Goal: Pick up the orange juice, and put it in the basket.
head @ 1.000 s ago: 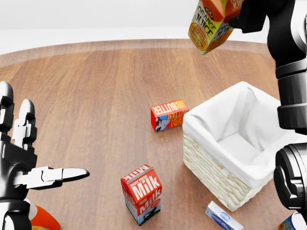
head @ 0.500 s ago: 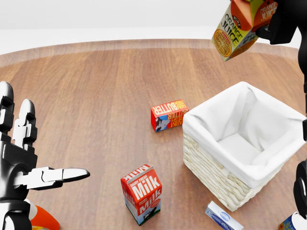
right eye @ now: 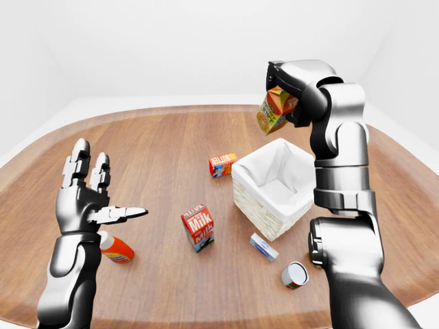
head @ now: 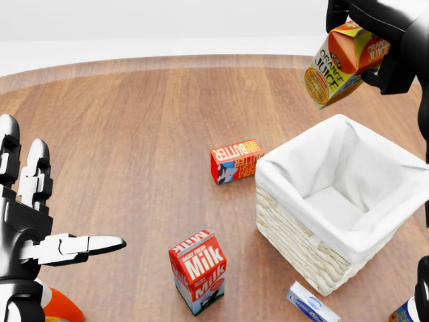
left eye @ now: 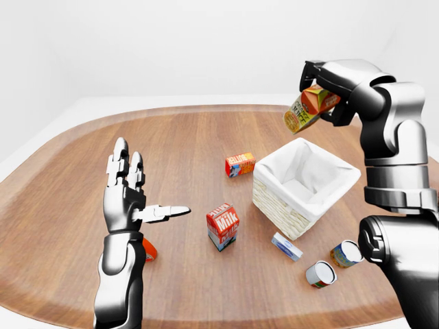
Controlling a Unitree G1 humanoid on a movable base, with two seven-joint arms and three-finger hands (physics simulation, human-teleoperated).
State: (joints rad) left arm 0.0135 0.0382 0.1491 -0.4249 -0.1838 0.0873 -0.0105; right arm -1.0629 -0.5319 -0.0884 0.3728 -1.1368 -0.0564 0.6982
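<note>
Your right hand point(head: 385, 47) is clenched round the orange juice carton point(head: 340, 62), held tilted in the air above the top edge of the white-lined wicker basket point(head: 295, 231) in the head view, its long axis leaning. The basket's opening lies below and toward the bottom; your left hand point(head: 30, 221) hangs spread, well apart

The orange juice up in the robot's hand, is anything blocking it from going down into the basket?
Nothing visible is. The right hand holds the orange juice tilted in the air, above the top edge of the basket in the head view. The basket's white-lined inside looks empty, and the butter box and milk carton sit outside it.
</note>
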